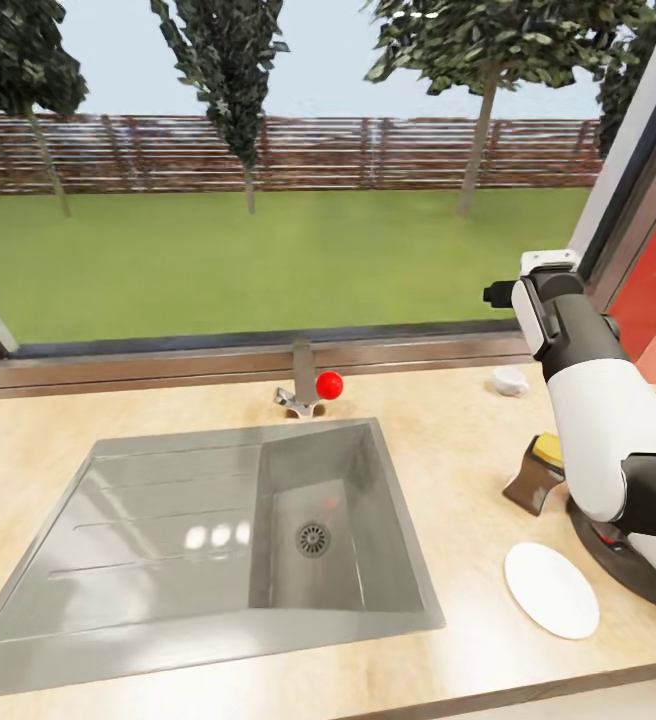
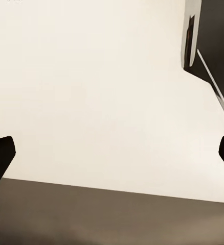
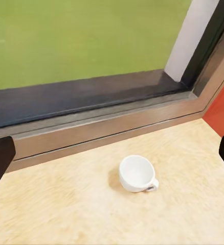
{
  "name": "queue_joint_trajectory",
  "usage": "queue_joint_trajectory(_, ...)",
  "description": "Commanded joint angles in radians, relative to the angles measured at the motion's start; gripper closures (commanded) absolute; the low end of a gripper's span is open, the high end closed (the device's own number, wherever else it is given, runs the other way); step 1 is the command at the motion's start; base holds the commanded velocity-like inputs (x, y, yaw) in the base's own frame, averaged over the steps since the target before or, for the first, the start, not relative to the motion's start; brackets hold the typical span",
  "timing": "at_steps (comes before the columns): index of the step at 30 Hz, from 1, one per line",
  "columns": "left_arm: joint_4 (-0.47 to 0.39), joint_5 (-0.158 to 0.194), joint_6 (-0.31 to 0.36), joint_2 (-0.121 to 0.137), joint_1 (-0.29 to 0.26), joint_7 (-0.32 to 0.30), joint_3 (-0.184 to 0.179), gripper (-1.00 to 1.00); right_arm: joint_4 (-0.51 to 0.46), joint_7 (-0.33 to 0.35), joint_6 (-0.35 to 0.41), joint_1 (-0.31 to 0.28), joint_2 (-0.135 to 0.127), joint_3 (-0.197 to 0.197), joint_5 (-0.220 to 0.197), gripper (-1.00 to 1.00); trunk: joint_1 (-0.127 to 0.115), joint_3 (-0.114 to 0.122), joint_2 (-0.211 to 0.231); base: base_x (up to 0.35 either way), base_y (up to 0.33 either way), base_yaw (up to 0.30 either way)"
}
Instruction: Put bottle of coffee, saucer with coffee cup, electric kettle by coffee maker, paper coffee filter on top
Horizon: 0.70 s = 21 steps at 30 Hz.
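- Right gripper (image 3: 112, 155): fingers wide apart, holding nothing, above the cup (image 3: 136, 174).
- Cup upright on the bench (image 1: 448, 420) near the window, right of the sink (image 1: 218, 530).
- Saucer (image 1: 551, 590) near the bench front edge, bare.
- Left gripper (image 2: 112, 153): wide open, empty.

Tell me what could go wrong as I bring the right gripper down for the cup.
1. The coffee cup sits close to the window frame near the corner, so a long approach may hit the frame.
2. The right gripper is open and apart from the cup; closing off-centre on the rounded wall may push it away.
3. The saucer lies near the countertop's front edge, beside the right arm; a swing back could knock it off.
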Motion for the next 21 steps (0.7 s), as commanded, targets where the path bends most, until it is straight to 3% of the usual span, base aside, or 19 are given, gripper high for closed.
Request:
queue_joint_trajectory(1, 0.0, 0.007, 0.003, 0.0, -0.001, 0.002, -0.009, -1.0, -0.001, 0.001, 0.005, -0.001, 0.0, -0.001, 0.004, -1.0, 0.001, -0.002, -0.002, 0.039, 0.0, 0.0)
queue_joint_trajectory(10, 0.0, 0.007, 0.003, 0.0, -0.001, 0.007, -0.008, -1.0, -0.001, 0.001, 0.005, -0.001, 0.001, -0.001, 0.004, -1.0, 0.001, -0.002, -0.002, 0.124, -0.083, 0.0)
queue_joint_trajectory(21, 0.0, 0.006, 0.004, 0.0, -0.001, 0.008, -0.007, -1.0, 0.01, 0.001, 0.005, -0.001, 0.0, -0.001, 0.004, -1.0, 0.001, -0.002, -0.002, 0.014, -0.01, 0.0)
